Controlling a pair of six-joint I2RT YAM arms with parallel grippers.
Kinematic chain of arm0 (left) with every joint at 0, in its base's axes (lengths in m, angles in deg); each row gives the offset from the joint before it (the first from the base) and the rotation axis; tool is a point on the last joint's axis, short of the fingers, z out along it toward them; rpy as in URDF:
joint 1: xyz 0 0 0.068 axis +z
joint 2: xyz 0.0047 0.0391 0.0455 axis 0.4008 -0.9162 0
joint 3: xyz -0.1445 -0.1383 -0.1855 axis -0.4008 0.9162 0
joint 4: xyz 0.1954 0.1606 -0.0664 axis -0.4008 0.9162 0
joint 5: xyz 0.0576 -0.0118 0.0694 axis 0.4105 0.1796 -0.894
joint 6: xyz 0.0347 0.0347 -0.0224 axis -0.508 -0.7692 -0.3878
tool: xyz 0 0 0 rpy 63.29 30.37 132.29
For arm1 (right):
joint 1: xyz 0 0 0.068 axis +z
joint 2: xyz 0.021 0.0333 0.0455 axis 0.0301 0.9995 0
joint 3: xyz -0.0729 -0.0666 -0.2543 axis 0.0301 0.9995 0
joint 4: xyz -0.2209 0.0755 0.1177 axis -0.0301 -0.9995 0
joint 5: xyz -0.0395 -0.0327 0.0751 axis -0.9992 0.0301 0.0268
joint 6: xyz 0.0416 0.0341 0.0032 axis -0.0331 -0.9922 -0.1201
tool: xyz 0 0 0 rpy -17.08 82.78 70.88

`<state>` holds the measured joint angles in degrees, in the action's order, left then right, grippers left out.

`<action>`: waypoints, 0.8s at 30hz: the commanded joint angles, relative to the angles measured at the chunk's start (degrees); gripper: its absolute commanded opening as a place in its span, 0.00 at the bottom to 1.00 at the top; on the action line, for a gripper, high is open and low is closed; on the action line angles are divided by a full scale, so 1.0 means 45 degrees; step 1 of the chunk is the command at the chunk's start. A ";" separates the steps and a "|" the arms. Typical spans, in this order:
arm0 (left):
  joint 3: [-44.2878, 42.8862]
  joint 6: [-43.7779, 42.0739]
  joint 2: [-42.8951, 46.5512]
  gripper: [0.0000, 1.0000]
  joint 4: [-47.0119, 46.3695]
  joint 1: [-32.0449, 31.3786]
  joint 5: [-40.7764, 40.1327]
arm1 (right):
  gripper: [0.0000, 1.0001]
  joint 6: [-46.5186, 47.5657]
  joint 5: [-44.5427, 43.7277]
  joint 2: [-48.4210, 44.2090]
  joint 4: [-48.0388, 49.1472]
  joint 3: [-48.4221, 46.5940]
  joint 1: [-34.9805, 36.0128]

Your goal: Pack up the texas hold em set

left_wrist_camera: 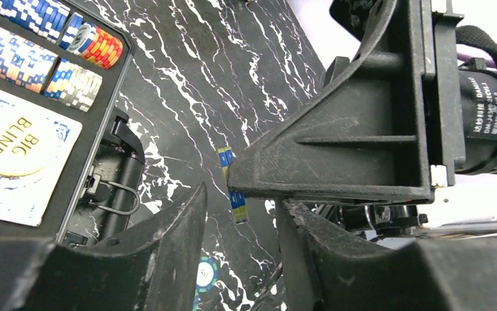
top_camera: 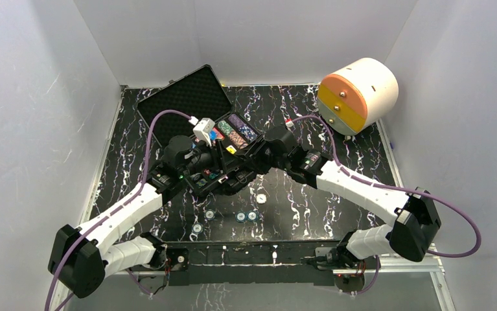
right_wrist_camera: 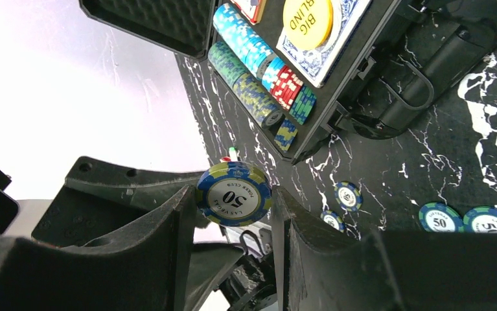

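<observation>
Our right claw (right_wrist_camera: 232, 202) is clamped on the blue-and-yellow 50 chip (right_wrist_camera: 234, 193) at mid-frame, short of the open case (top_camera: 184, 97) at upper centre. Our left claw (left_wrist_camera: 240, 214), fingers apart, crowds it. A bump could flick the chip onto the bench (top_camera: 310, 214).

Standing toward the back of the table (top_camera: 336, 201), the case (top_camera: 184, 97), rows of chips (top_camera: 236, 133) inside. Lying in front of it, loose chips (top_camera: 245, 216); at back right, a cylinder (top_camera: 359, 94).

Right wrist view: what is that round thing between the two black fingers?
A blue-and-yellow poker chip marked 50, pinched edge to edge by the right gripper. The right wrist view shows it plainly.
</observation>
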<state>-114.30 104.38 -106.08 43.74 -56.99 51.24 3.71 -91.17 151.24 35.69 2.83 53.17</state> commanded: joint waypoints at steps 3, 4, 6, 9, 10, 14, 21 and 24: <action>-0.0302 0.0268 0.0054 0.25 -0.0665 -0.0028 -0.0682 | 0.41 -0.0451 0.0568 -0.0239 0.0933 -0.0026 -0.0025; -0.0362 0.0114 0.0037 0.18 -0.0606 -0.0030 -0.0691 | 0.41 -0.0451 0.0574 -0.0235 0.0941 -0.0021 -0.0030; -0.0640 -0.0396 -0.0049 0.02 -0.0043 -0.0038 -0.0753 | 0.41 -0.0443 0.0666 -0.0198 0.0955 -0.0004 -0.0044; -0.1363 -0.1732 -0.0238 0.00 0.1395 -0.0028 -0.1042 | 0.56 0.0170 0.0911 -0.0186 0.1200 -0.0001 -0.0158; -0.1639 -0.2229 -0.0309 0.00 0.1939 -0.0030 -0.1195 | 0.67 0.0498 0.0984 -0.0221 0.1221 -0.0028 -0.0244; -0.3024 -0.4212 -0.0640 0.00 0.5320 -0.0033 -0.2466 | 0.85 0.2032 0.1136 -0.0579 0.0786 -0.0232 -0.0943; -0.6197 -0.4277 -0.2880 0.00 1.2919 -0.0037 -0.4581 | 0.85 0.3316 0.0985 -0.1864 -0.0399 0.0692 -0.2341; -0.5958 -0.4070 -0.3257 0.00 1.4143 -0.0039 -0.4631 | 0.84 0.3318 0.1321 -0.2016 -0.0565 0.1255 -0.2701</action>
<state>-141.05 86.41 -118.85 88.26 -57.21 33.98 15.89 -86.54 143.78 35.41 5.87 42.55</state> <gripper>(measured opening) 0.053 0.847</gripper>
